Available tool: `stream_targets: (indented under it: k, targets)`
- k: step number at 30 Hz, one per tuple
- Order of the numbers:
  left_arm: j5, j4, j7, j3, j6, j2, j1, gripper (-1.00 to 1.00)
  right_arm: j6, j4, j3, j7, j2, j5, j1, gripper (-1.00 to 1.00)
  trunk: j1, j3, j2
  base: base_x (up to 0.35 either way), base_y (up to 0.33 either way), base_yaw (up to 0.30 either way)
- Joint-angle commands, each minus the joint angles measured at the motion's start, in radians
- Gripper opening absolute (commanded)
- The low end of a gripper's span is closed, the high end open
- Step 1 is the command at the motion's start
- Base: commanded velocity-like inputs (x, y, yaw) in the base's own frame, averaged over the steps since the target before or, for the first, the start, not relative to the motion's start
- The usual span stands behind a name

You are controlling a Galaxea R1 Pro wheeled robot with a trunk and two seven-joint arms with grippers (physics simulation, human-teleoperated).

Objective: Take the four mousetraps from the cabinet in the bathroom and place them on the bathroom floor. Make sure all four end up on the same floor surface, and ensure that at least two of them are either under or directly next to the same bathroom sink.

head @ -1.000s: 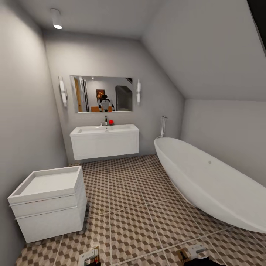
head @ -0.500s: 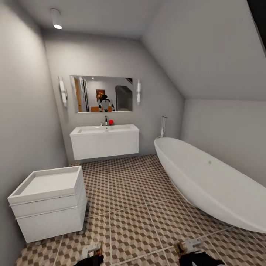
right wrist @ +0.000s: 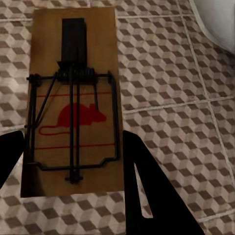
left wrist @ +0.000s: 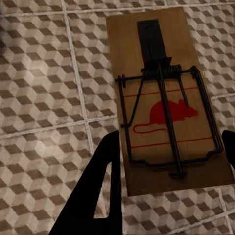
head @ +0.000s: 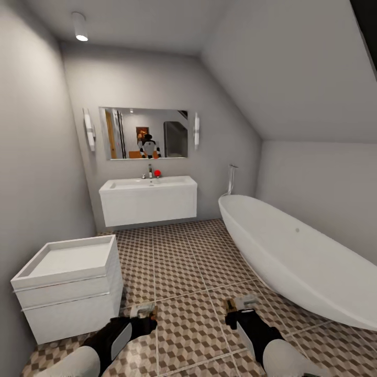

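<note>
My left gripper (head: pixel 142 318) is shut on a tan mousetrap (head: pixel 143 309), held low over the cube-patterned bathroom floor (head: pixel 183 272). In the left wrist view this mousetrap (left wrist: pixel 166 98), with dark wire and a red mouse print, sits between the black fingers (left wrist: pixel 103 186). My right gripper (head: pixel 236 311) is shut on a second mousetrap (head: pixel 242 301), which the right wrist view shows between its fingers (right wrist: pixel 139 176) as a tan board (right wrist: pixel 73 98). The white bathroom sink (head: pixel 148 184) with its chrome tap (head: pixel 150 171) stands at the far wall. The cabinet is in view.
A white freestanding bathtub (head: pixel 298 256) runs along the right side. A low white drawer unit (head: pixel 70 285) stands against the left wall, close to my left arm. A mirror (head: pixel 144 133) hangs above the sink, and a small red object (head: pixel 157 173) sits on its top.
Both arms have reached forward and further into the head view, carrying the mousetraps away from me over the floor. The room has not shifted.
</note>
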Motion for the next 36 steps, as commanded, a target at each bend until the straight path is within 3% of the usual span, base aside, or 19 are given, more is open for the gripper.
stream_targets:
  k: [1, 2, 5, 9, 36]
  targets:
    - [-0.013, 0.001, 0.0, -0.005, -0.002, 0.0, -0.004, -1.0, 0.005, -0.004, -0.004, -0.008, 0.003, -0.002, -0.003, -1.0, 0.0, -0.001, -0.001, 0.0, 0.0, 0.0]
    - [-0.043, 0.004, 0.0, -0.005, -0.021, 0.0, -0.009, -1.0, 0.005, -0.009, -0.004, -0.017, 0.005, -0.017, -0.008, -1.0, 0.0, -0.001, -0.001, 0.0, 0.0, 0.0]
    - [-0.083, 0.009, 0.003, -0.005, -0.063, -0.002, -0.014, -1.0, 0.003, -0.016, -0.004, -0.047, 0.009, -0.047, -0.012, -1.0, 0.0, -0.001, -0.001, 0.0, 0.0, 0.0]
    - [-0.104, 0.002, 0.009, -0.004, -0.092, -0.008, -0.016, -1.0, -0.016, -0.019, -0.004, -0.088, 0.011, -0.072, -0.014, -1.0, 0.0, -0.001, -0.001, 0.0, 0.0, 0.0]
    - [-0.104, -0.022, 0.011, 0.004, -0.104, -0.018, -0.017, -1.0, -0.018, -0.022, 0.003, -0.099, 0.014, -0.074, -0.015, -1.0, 0.0, -0.001, -0.001, 0.0, 0.0, 0.0]
